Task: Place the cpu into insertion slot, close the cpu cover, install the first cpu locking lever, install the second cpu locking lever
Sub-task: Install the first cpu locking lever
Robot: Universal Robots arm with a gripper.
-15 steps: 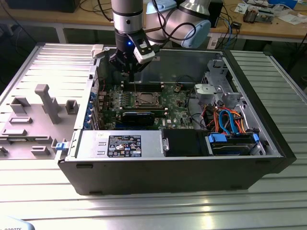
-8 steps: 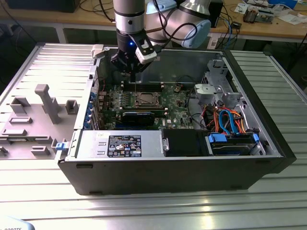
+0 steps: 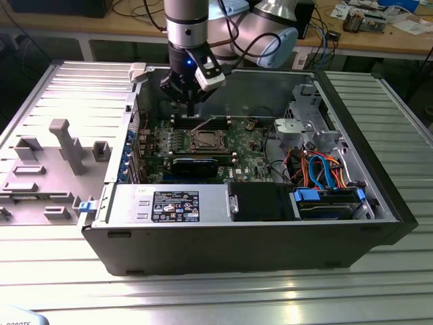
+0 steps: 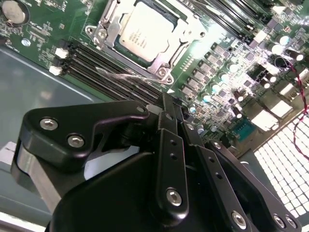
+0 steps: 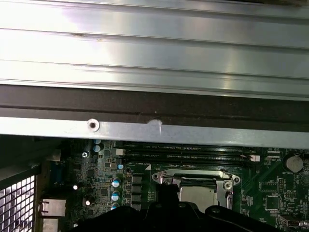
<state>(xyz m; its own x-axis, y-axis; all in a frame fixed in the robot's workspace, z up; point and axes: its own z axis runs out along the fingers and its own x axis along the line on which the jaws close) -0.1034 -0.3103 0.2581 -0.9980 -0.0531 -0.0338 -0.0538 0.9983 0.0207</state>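
Looking first at the gripper (image 4: 170, 107) in the second wrist view: hanging just short of the insertion slot (image 4: 161, 72), with fingers drawn together and apparently clamping nothing. Seeing it in the exterior view as well, pointing straight down a little behind the slot, not touching the board.

Moving outward past the fingertips: crossing the dark memory slots (image 4: 111, 67) lying just beside the slot, and noticing a thin wire locking lever (image 4: 120, 77) running along the slot's near edge, looking loose rather than hooked down.

Reaching the slot itself: finding the cpu (image 4: 145, 34) sitting flat inside it, silver top facing up, and the cpu cover (image 4: 108, 31) lying down around it, framing the chip. Beyond the slot, making out more dark memory slots on the green motherboard (image 4: 43, 29).

Judging from this: placing and covering looking done, and working now on the first locking lever. Judging too that this step is calling for fine alignment, meeting the thin wire squarely, pressing it down and tucking it sideways under its catch without slipping onto the memory slots.
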